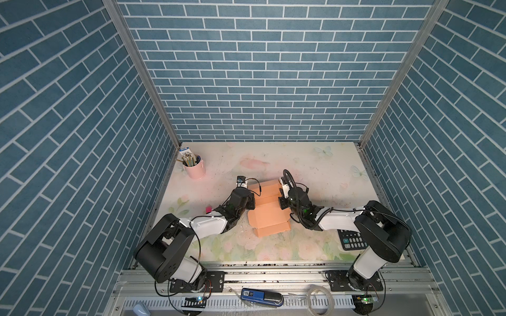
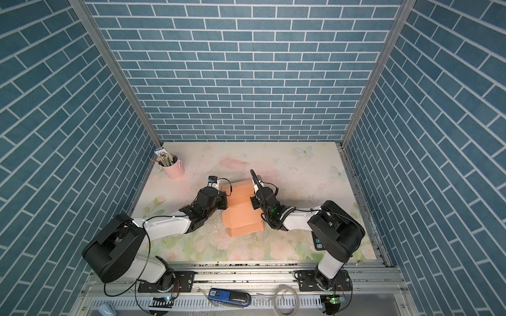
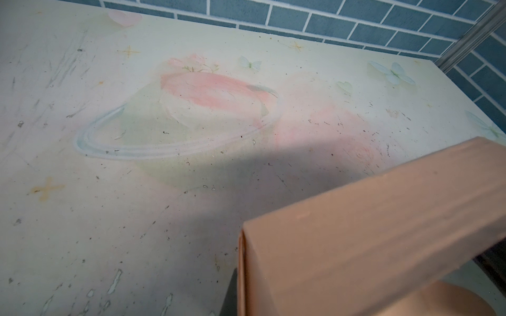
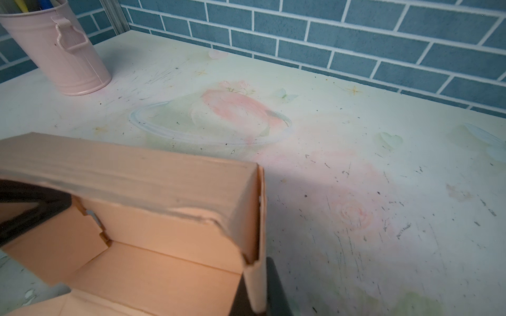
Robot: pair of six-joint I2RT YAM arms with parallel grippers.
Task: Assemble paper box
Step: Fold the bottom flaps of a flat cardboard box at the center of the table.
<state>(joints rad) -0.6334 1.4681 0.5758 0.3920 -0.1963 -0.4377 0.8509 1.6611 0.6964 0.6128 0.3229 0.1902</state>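
Note:
The peach-orange paper box (image 1: 269,216) lies half-folded mid-table, seen in both top views (image 2: 242,217). Its far wall stands up, and a folded flap (image 1: 271,231) lies at the near end. My left gripper (image 1: 251,203) is at the box's left side wall. In the left wrist view it (image 3: 241,301) is shut on that wall's edge, with one dark finger (image 3: 231,295) showing outside it. My right gripper (image 1: 282,202) is at the right side wall. In the right wrist view it (image 4: 257,301) is shut on that wall, with dark fingers (image 4: 276,290) on either side. The inside of the box (image 4: 153,273) is empty.
A pink bucket (image 1: 195,167) holding pens stands at the back left. A black calculator (image 1: 353,240) lies under the right arm's elbow. A small pink-red item (image 1: 208,209) sits beside the left forearm. A blue device (image 1: 261,295) rests on the front rail.

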